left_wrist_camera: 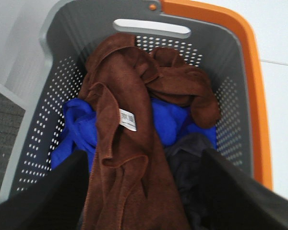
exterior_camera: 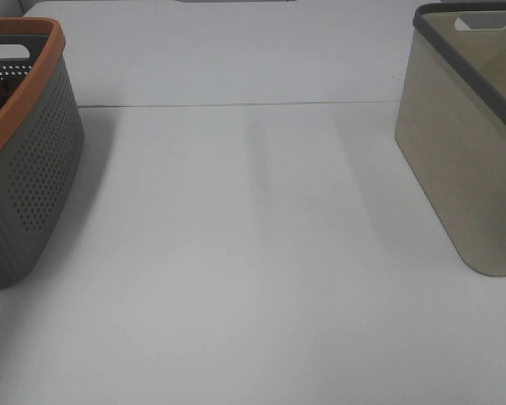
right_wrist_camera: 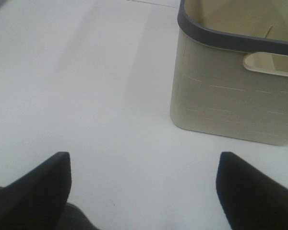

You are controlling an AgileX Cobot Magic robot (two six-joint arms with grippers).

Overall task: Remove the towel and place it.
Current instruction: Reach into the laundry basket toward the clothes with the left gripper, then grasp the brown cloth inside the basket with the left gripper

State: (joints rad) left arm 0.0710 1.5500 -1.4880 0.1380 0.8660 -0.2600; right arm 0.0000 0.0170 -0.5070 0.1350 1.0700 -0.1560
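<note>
White tabletop (exterior_camera: 253, 253); brown towel (left_wrist_camera: 125, 76) lies crumpled in the grey basket (left_wrist_camera: 57, 52), left claw (left_wrist_camera: 144, 153) spread apart over it; right claw (right_wrist_camera: 143, 158) also apart

Towel (left_wrist_camera: 134, 143) in left basket (exterior_camera: 34, 169), atop cloths (left_wrist_camera: 79, 127); second basket (exterior_camera: 460, 160) right

I have my left hand (left_wrist_camera: 144, 153) spread wide, angled downward; my right hand (right_wrist_camera: 144, 155) is spread wide too.

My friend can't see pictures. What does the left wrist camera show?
A crumpled brown towel with a small white label lies in a grey basket with an orange rim, on top of a blue cloth and a dark cloth. The left gripper stands open over it.
</note>
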